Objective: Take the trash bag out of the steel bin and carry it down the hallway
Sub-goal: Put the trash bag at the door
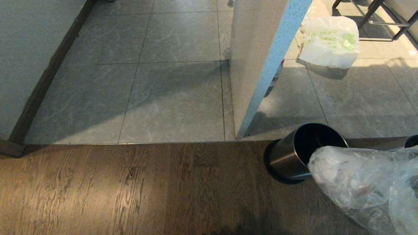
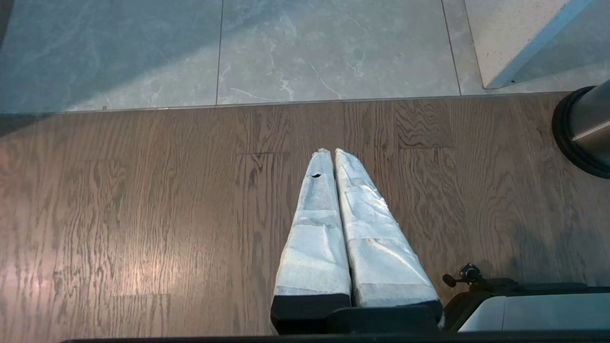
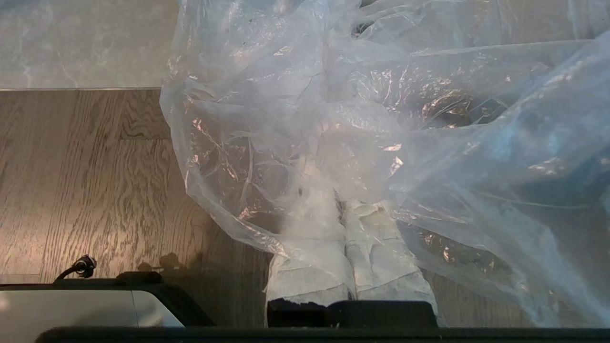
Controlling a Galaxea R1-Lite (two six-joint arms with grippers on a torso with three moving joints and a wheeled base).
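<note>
Veiling, seemingly, fingertips (image 3: 333, 209): trash bag (image 3: 381, 143)

green print on white bag (image 1: 329, 42), unreadable

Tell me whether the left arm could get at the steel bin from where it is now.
Probably yes. The left pincer is shut and empty above bare wood floor, and the bin stands off to one side with nothing between them. The clear bag hangs on the bin's right side.

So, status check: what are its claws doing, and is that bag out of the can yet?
Right gripper shut on the trash bag. Bag out of the steel bin. Left gripper shut, empty. Wall end ahead, beside the bin.
</note>
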